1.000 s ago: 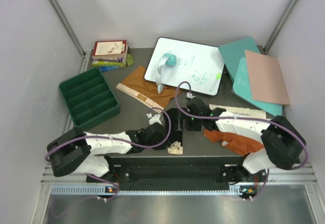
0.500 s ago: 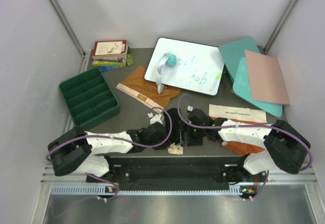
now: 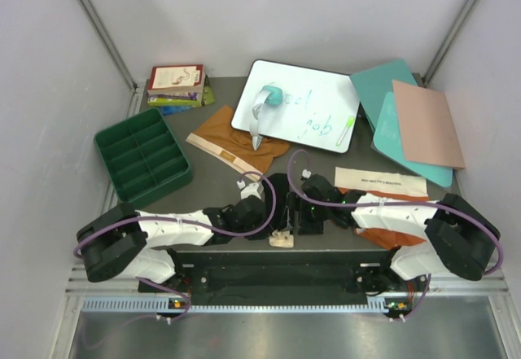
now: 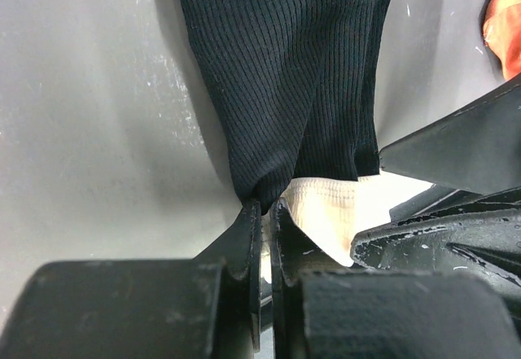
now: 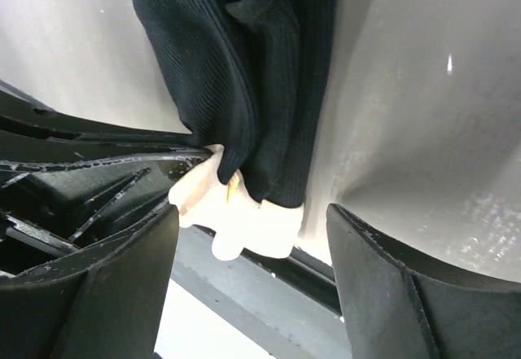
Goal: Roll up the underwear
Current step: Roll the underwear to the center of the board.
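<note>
Black underwear (image 4: 293,74): lower centre of the top view, lying on the table (image 3: 212,188) between the two claws. In the left wrist view it runs as ribbed cloth from the top edge down to mid-frame, bunched into long folds.
Cream waistband (image 4: 326,208): shows at the near end of the black cloth. In the top view it is a pale lump at the table's front edge.
Left claw (image 4: 266,212): clenched, fingers pressed together on a pinch of the black cloth just beside the waistband.
Right claw (image 5: 252,212): released, fingers spread wide. The black cloth and its pale waistband lie between them, and neither finger appears to touch the cloth.
Mustard-tan underwear (image 3: 232,139): centre-left of the top view, spread flat with its pale band toward the lower left. Its far edge is tucked under the whiteboard (image 3: 297,102).
Rust-orange underwear (image 3: 387,227): lower right, spread flat and partly hidden under the right arm.
Rust-orange underwear's pale waistband: just above the right arm, printed side up, text too small to read.
Green tray (image 3: 142,159): left side.
Books (image 3: 175,86): stacked at upper left.
Teal boards (image 3: 383,82): upper right, with a pink board (image 3: 427,123) lying over them.
Green marker (image 3: 345,131): on the whiteboard's right edge.
</note>
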